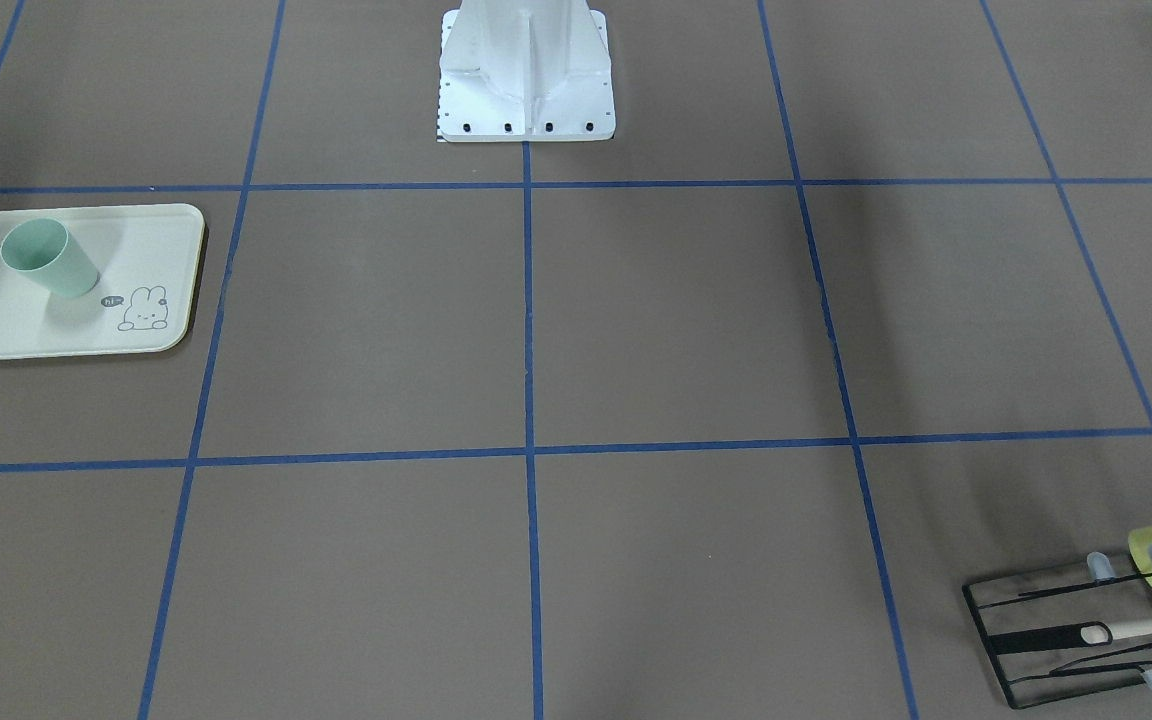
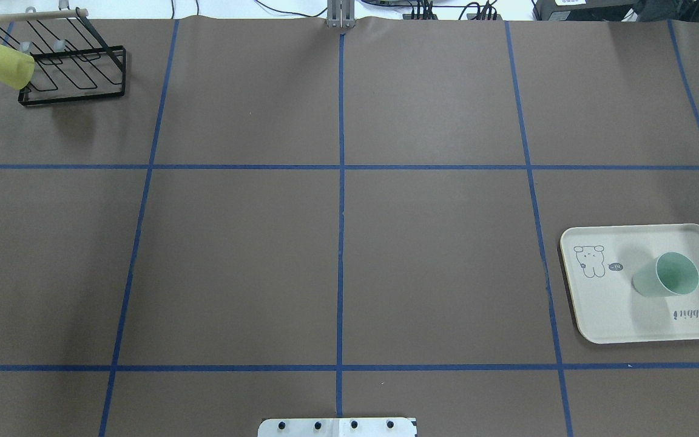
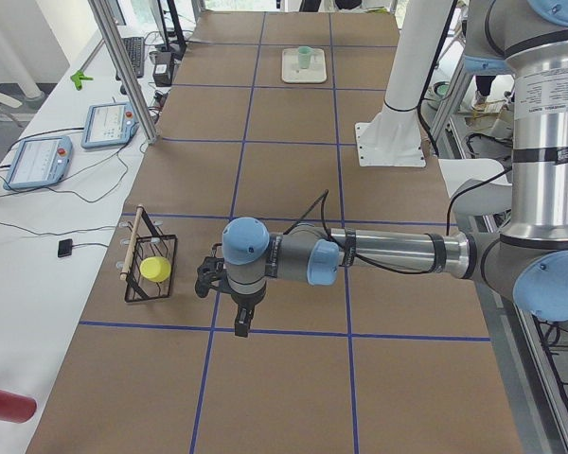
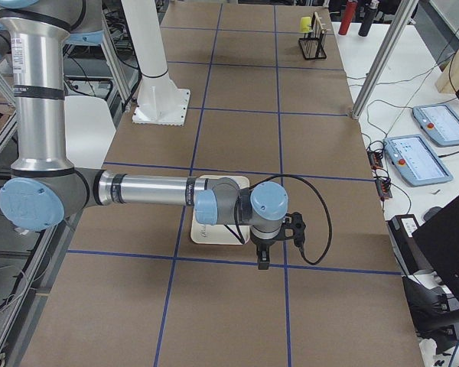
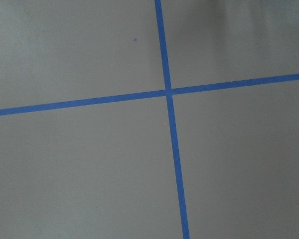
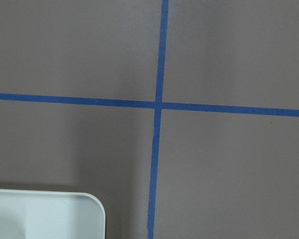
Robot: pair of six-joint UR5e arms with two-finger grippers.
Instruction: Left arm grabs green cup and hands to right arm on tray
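Two arms reach over the one bench (image 2: 337, 243): the left arm (image 3: 388, 253) and the right arm (image 4: 145, 189), each with one claw, the left claw (image 3: 242, 327) and the right claw (image 4: 265, 261). There are two cups. One green cup (image 2: 668, 276) stands on the single tray (image 2: 598, 309) just beside the right claw. One yellow-green cup (image 2: 0, 62) hangs on the single black wire rack (image 2: 76, 97) near the left claw. One wooden rod (image 2: 22, 15) tops that rack.

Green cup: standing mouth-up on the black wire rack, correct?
No. The green cup stands mouth-up on the cream rabbit tray; the overhead exterior view shows it. The black wire rack holds the yellow-green cup.
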